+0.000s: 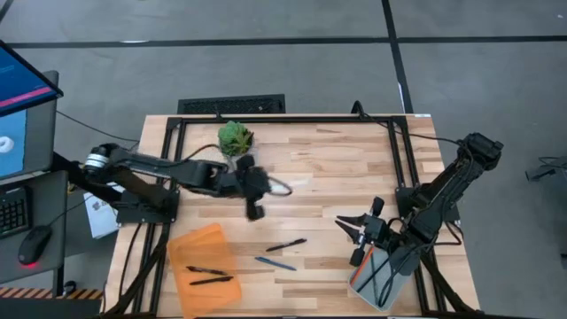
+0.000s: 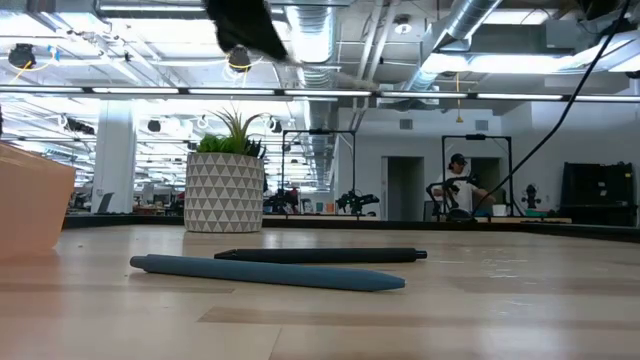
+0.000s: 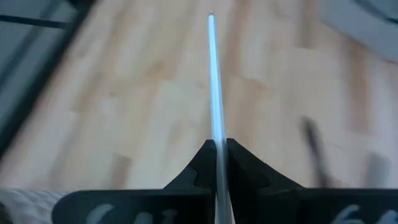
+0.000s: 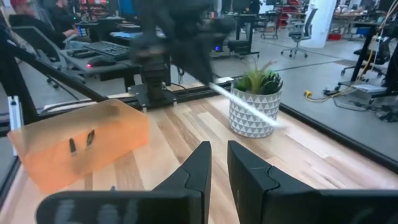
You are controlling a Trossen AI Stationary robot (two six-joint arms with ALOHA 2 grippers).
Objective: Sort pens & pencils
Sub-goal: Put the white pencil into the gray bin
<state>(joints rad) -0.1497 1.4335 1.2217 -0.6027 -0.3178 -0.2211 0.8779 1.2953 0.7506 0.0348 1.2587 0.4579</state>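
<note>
My left gripper (image 1: 256, 206) hangs above the table's middle, shut on a pale pencil (image 3: 214, 87); it shows blurred in the right wrist view, where the pencil (image 4: 245, 107) slants down from it. A black pen (image 1: 286, 245) and a blue pen (image 1: 275, 263) lie flat on the wood; in the low view the blue pen (image 2: 270, 272) lies in front of the black pen (image 2: 320, 256). Two black pens (image 1: 208, 276) lie in the orange bin (image 1: 190, 244). My right gripper (image 4: 217, 165) waits open at the right, holding nothing. My left gripper pinches the pale pencil between its two fingers at one end (image 3: 218, 148). The fingers lie along the pencil, which sticks straight out ahead of them. They slant downward from the table's left side. The pencil is lifted clear of the table.
A potted plant (image 1: 235, 137) stands at the far side, close behind my left arm. A clear bin (image 1: 359, 282) with thin sticks in it sits at the near right, under my right arm (image 1: 443, 190). The black pen and the blue pen on the wood lie between the two bins.
</note>
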